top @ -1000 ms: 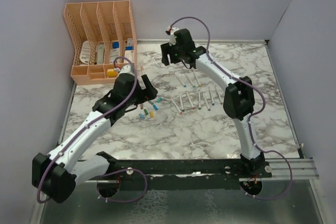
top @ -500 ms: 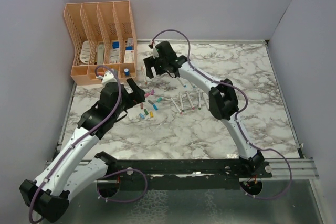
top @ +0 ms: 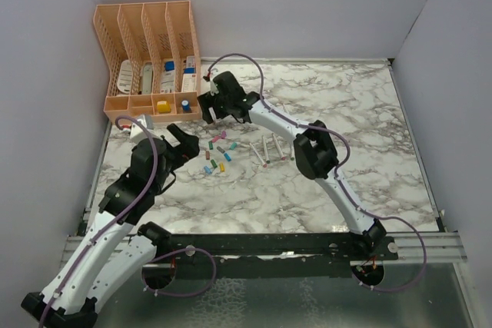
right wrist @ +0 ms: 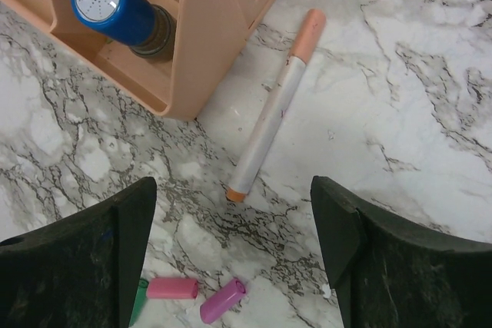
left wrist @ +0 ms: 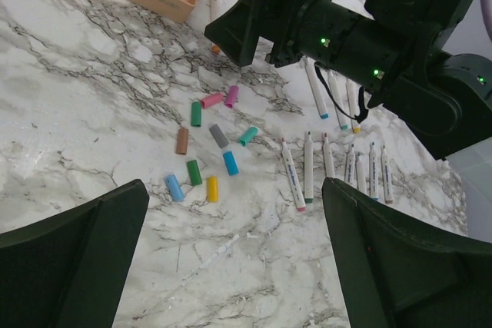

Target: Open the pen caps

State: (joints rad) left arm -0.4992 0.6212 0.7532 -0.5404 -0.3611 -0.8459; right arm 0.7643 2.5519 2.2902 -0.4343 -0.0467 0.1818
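Several loose pen caps in green, blue, pink, yellow, brown and grey lie scattered left of centre on the marble table; the same pen caps show in the left wrist view. My left gripper hovers open just left of them, and its jaws hold nothing. My right gripper hangs open by the organizer's front corner. Below its empty jaws lies a white pen still wearing a peach cap. A pink cap and a purple cap lie beside it.
A peach desk organizer stands at the back left, holding a blue stamp and a yellow item. A row of uncapped white pens lies right of the caps, partly under the right arm.
The right gripper has swung left to the organizer's corner. The left arm has drawn back toward the near left. Both grippers have opened wider.
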